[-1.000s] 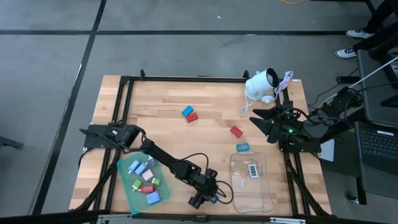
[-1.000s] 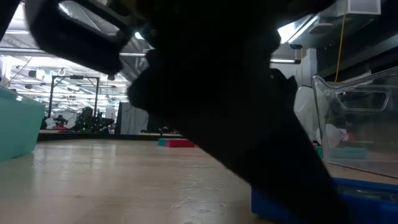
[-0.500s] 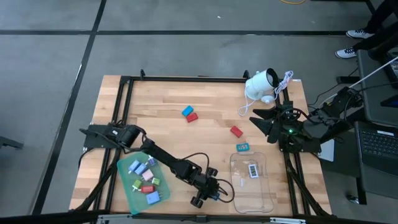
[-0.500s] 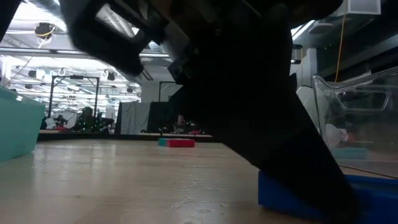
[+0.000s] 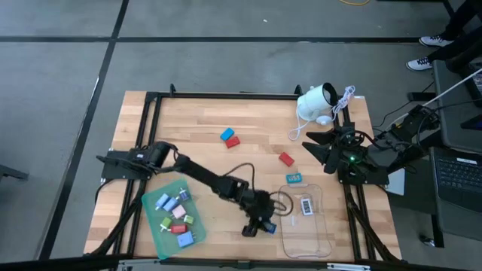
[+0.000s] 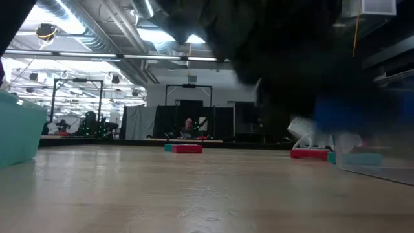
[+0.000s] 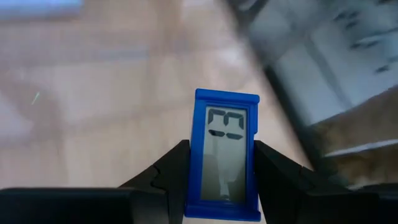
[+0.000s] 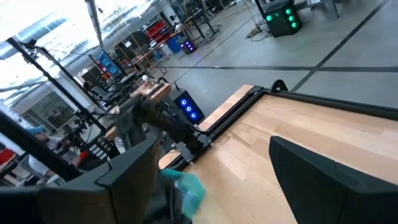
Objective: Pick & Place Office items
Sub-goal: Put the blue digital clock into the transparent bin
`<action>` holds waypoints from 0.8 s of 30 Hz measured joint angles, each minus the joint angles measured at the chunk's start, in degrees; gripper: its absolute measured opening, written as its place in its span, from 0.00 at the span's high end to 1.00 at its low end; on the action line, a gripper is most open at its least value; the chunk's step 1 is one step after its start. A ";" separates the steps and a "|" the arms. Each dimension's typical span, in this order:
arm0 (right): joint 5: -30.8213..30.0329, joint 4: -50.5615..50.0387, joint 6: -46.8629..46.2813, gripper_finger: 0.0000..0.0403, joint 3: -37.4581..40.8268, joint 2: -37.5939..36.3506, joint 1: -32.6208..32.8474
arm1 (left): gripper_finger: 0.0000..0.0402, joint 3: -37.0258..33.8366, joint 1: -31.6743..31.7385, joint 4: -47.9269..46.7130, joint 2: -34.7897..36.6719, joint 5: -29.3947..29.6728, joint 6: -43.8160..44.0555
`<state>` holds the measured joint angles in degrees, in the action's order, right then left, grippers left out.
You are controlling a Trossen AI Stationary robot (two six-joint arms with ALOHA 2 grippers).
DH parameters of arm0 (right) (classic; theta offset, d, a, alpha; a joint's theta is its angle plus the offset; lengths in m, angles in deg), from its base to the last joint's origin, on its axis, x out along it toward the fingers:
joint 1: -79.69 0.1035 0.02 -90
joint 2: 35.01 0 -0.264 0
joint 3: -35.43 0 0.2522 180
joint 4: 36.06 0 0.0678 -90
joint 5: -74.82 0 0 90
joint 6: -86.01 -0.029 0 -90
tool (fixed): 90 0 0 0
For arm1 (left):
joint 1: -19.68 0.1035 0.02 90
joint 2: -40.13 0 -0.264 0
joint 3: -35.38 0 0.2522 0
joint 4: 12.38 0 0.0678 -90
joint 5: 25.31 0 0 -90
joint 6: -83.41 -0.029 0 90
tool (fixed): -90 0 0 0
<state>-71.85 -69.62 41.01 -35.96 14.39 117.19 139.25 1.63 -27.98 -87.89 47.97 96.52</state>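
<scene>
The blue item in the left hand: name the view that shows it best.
Left wrist view: the blue item fills the centre, clamped between the left hand's fingers. High view shows a speck; low view a blur; right wrist view nothing.

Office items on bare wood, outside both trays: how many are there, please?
4: blue piece and red piece mid-table, second red piece and teal piece nearer the right arm.
</scene>
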 joint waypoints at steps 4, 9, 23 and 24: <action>0.64 0.16 0.73 0.24 0.00 -0.04 0.00 | 0.64 0.13 0.63 0.19 2.20 -6.99 -0.16; 0.79 0.16 1.99 0.24 -0.02 -0.04 0.00 | 0.64 0.13 1.05 1.39 4.89 -14.79 0.38; 1.76 0.18 2.44 0.24 -0.02 -0.04 0.00 | 0.64 0.26 6.72 13.81 7.33 -2.53 3.27; 2.09 0.20 2.44 0.24 -0.02 -0.04 0.00 | 0.64 0.26 7.35 14.02 7.33 -1.91 3.26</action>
<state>-69.76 -69.41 43.45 -35.98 14.36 117.19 139.51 8.98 -13.96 -80.56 46.06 99.78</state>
